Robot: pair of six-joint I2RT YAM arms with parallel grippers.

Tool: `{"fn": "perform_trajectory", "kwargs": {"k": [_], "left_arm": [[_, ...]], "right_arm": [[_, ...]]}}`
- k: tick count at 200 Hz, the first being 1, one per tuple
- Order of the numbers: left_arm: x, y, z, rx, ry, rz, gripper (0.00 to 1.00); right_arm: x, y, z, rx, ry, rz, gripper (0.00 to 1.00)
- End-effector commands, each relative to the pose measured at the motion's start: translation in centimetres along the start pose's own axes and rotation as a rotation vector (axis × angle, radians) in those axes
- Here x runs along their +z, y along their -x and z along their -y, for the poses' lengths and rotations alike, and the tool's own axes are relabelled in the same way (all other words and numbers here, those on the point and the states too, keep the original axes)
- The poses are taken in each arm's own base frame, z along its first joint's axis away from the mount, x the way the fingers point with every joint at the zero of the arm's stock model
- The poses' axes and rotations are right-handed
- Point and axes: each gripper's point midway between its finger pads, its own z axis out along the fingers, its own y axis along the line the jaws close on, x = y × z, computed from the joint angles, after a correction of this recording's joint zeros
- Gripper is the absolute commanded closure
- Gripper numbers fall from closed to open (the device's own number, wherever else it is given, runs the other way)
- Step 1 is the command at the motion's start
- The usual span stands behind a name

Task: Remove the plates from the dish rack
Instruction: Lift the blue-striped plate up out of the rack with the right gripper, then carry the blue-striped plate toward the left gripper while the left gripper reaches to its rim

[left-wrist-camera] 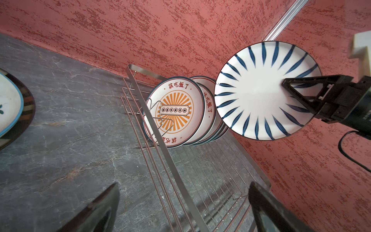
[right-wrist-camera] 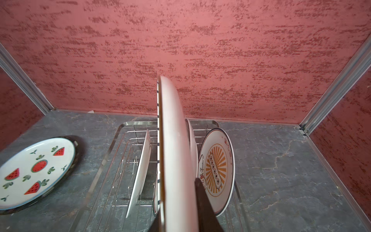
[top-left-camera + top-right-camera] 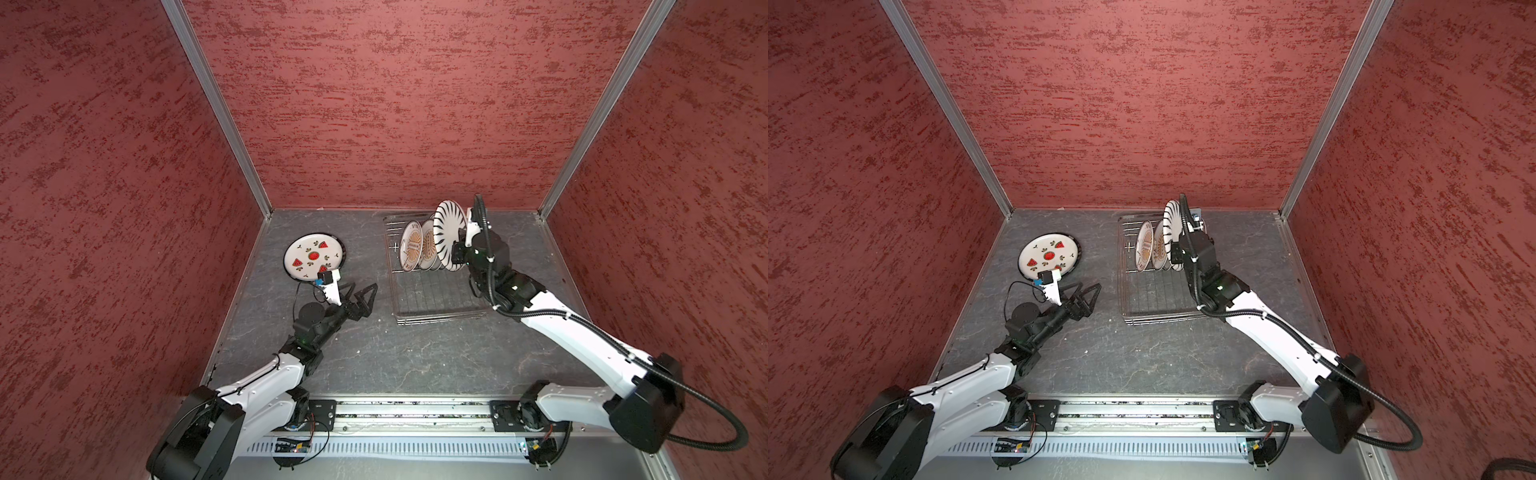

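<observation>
The rack (image 3: 436, 297) sits at 1 o'clock on the table (image 3: 374, 365). Its near half is bare, and the sunburst plates (image 3: 413, 247) lean in the prongs at its 12 o'clock end, not yet unloaded. The watermelon plate (image 3: 313, 255) lies flat at 10 o'clock on a dark-rimmed plate (image 3: 343, 249) (my drop stack, I take it). I hold the striped plate (image 3: 448, 232) on edge above its neighbours, so it should come away without knocking them. My right gripper (image 1: 289, 86) pinches its rim, forearm reaching in from 5 o'clock. My left gripper (image 3: 363, 291) hangs wide open and empty between stack and rack.

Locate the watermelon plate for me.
In a top view the watermelon plate lies flat on the left, left of the dish rack, close to the open left gripper.
</observation>
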Motion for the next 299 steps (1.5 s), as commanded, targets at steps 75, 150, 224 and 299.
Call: {"fn": "perform_trajectory", "kwargs": {"k": [75, 150, 224, 299], "left_arm": [[1.3, 1.1, 7.5, 0.004, -0.257, -0.042, 0.01], [0.6, 1.8, 8.4, -0.025, -0.285, -0.007, 0.01], [1.7, 1.5, 7.6, -0.074, -0.253, -0.019, 0.01], [0.3, 1.4, 9.9, -0.138, -0.459, -0.044, 0.31]], "right_arm": [[-10.7, 5.8, -2.9, 0.300, 0.511, 0.329, 0.92], [-11.3, 3.0, -5.9, 0.468, 0.766, 0.342, 0.93], [-10.9, 0.9, -8.6, 0.525, 0.938, 0.285, 0.94], [-10.8, -0.6, -10.1, 0.571, 1.062, 0.259, 0.95]]}}
